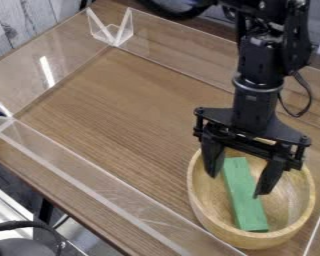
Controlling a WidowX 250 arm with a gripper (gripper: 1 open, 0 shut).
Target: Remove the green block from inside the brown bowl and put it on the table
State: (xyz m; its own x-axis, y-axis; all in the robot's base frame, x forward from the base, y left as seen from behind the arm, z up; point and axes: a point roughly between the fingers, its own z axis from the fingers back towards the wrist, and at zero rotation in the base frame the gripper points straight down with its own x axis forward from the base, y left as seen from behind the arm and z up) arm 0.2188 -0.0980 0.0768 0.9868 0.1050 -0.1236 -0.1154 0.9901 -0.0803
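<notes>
Scene: A single black robot arm (263,60) reaches down over the near right corner of the table (123,110), a brown wood-grain top fenced by low clear acrylic walls (69,150).

Gripper: The gripper (238,174) points straight down with its two dark fingers (210,166) spread wide apart, holding nothing. The spread looks chosen so the fingers can pass either side of the bar before closing.

Green block: The green block (246,197) lies flat inside the brown bowl (203,205), its long side running from the far rim toward the near rim. Its far end sits between the fingers; the near end pokes out toward the camera, uncovered.

Brown bowl: The shallow tan wooden dish sits at the table's near right, close to the front wall. Its thick rim rings the block, so the bar probably has to be lifted clear rather than slid out.

Finger placement: One finger hangs by the bowl's left inner edge, the other to the right of the block. Whether either tip touches the bowl floor cannot be told from this angle.

Stage of task: By the look of it, this is the pre-grasp; the block is not yet gripped and nothing is out of the bowl.

Landing room: Bare tabletop stretches left and away from the bowl, offering space to set the block down.
</notes>
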